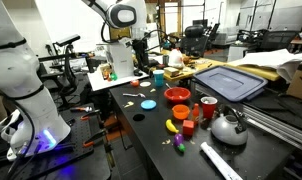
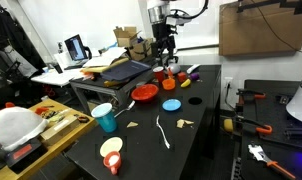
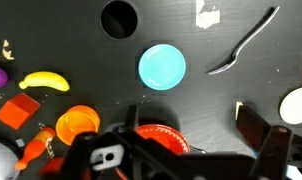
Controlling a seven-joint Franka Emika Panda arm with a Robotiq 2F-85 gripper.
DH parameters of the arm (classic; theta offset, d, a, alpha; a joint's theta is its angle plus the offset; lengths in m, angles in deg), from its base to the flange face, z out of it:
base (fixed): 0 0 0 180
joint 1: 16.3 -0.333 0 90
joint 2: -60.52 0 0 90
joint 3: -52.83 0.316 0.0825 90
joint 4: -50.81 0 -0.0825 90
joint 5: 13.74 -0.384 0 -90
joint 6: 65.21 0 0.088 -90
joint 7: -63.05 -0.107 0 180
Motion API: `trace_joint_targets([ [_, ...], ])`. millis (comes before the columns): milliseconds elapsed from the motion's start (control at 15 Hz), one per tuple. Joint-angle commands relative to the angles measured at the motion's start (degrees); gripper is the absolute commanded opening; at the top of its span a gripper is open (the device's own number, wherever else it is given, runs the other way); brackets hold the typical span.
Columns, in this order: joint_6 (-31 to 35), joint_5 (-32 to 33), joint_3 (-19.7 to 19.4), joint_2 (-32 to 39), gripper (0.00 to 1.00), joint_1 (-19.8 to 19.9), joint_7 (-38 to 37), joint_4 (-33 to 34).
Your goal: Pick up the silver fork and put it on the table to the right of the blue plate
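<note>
On the table (image 3: 81, 40), the light, stiff, slippery fork (image 3: 241, 42) is judged best pinched mid-handle; the gripper (image 3: 169, 145) is seen spread wide, empty.

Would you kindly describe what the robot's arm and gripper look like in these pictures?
The arm has smooth, rounded white shells, with a dark round cap on one joint. The gripper is black and blocky, and in the wrist view its body carries a small white marking.

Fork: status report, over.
Gripper high, jaws open, empty. Fork flat on table beside plate, not gripped. Nothing lying on it.
</note>
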Motion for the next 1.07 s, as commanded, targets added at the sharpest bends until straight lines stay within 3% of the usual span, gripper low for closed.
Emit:
trace_joint_targets([
  [0,0.88,-2.63,0.96,3.7,1.0,-1.21,-0.59,2.25],
  [400,1.77,-5.11,2.83,7.86,1.0,-3.18,-3.26,3.62],
  [1000,9.21,-5.22,5.16,12.46,1.0,-6.8,-12.71,3.22],
])
